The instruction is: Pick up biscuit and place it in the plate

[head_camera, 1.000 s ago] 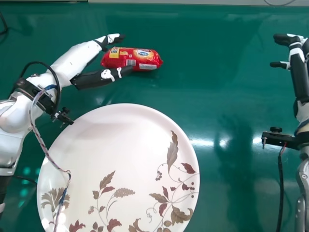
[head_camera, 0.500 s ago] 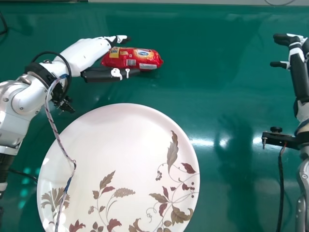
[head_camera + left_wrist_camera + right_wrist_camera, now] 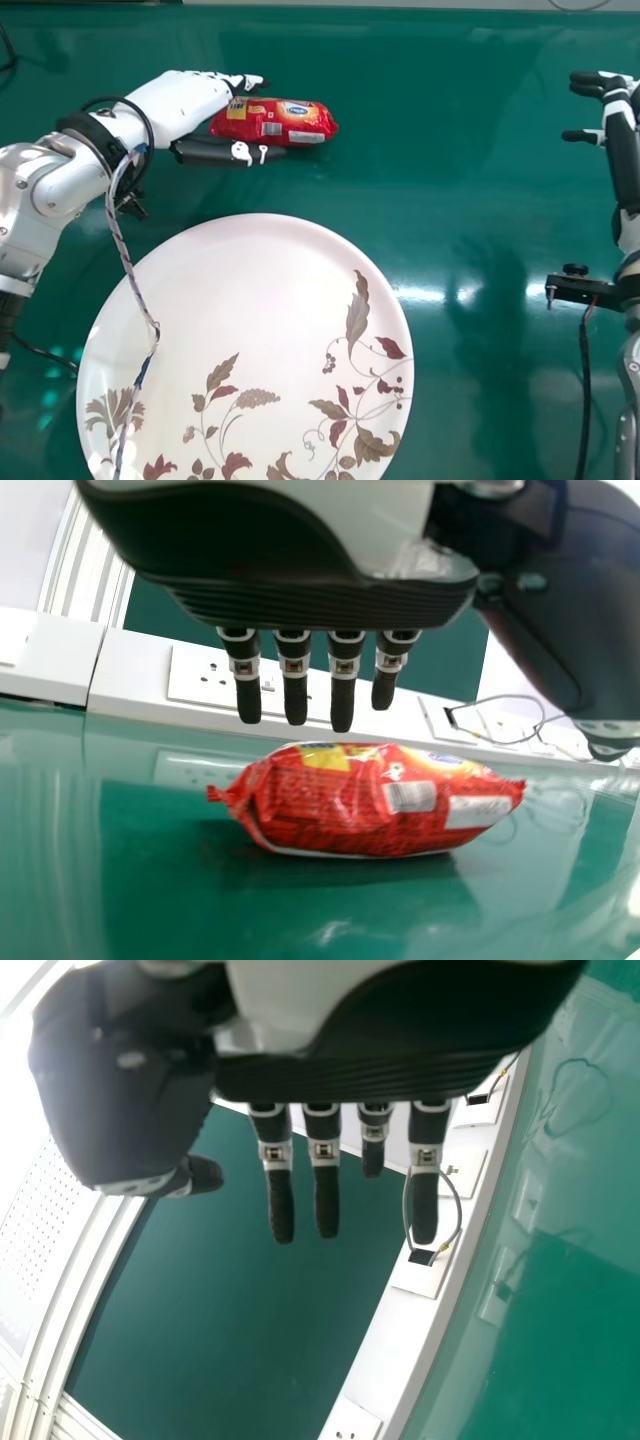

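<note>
Nearest, a large round plate (image 3: 235,290) patterned with leaves lies on a glossy green table (image 3: 480,200). Beyond it rests the red biscuit packet (image 3: 285,121) (its wrapper crinkled), one end between the left hand's (image 3: 196,98) straight fingers and parted thumb. Off right, the right hand (image 3: 619,104) also holds fingers and thumb apart.

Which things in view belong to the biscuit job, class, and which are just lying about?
Part of the job:
- red biscuit packet, on the green table
- leaf-patterned plate, nearer the robot
- left hand, open at the packet

Just about:
- right hand, idle, at the head view's right
- white socket panel
- looped cable
</note>
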